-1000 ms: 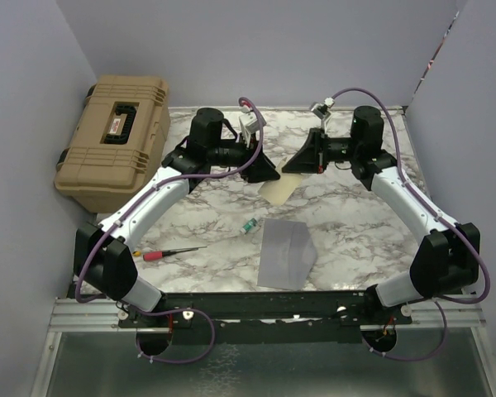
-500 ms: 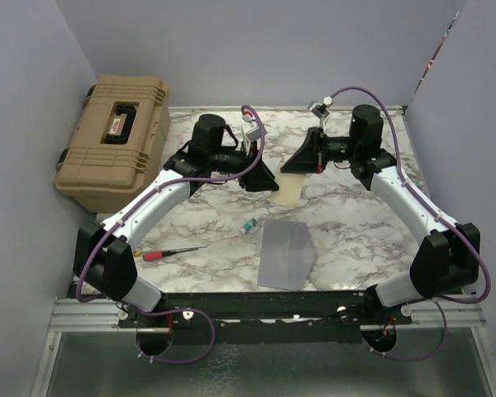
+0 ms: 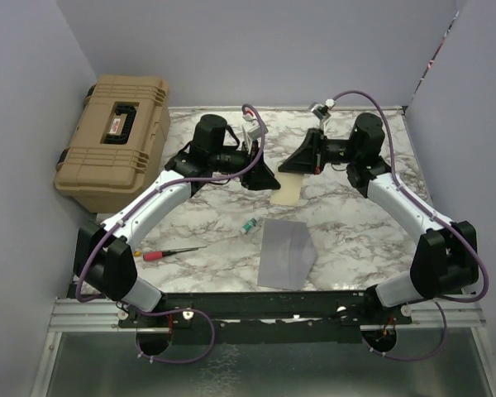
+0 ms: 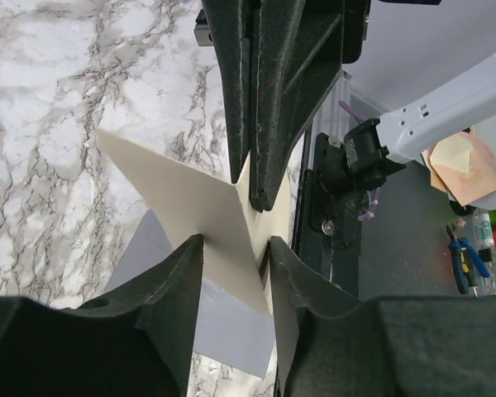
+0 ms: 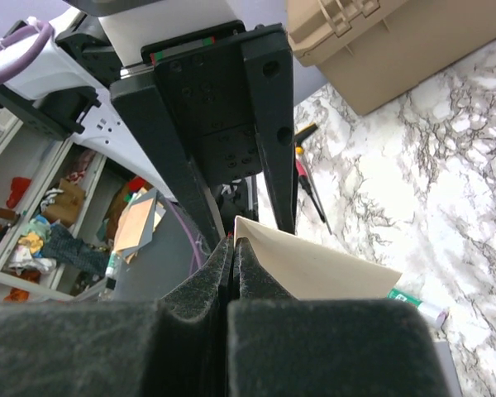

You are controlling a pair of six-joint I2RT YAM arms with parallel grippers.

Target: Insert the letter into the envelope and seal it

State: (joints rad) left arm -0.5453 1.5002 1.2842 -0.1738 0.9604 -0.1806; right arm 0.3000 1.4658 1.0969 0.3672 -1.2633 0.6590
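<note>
Spanning the view, the marble table [image 3: 347, 223] has a tan hard case [image 3: 116, 141] at its far-left side. The grey envelope [image 3: 286, 253] lies flat near the front edge. Beyond it the letter [image 3: 286, 191] is held up, its edge pinched in the right gripper [image 5: 233, 244]. The left gripper [image 4: 236, 248] stands partly spread astride the sheet. A red-handled screwdriver [image 3: 169, 252] and a small vial [image 3: 248, 225] lie left of the envelope.

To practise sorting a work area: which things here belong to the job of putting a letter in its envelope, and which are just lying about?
For the job: letter, envelope.
Lying about: tan case, screwdriver, small tube.
</note>
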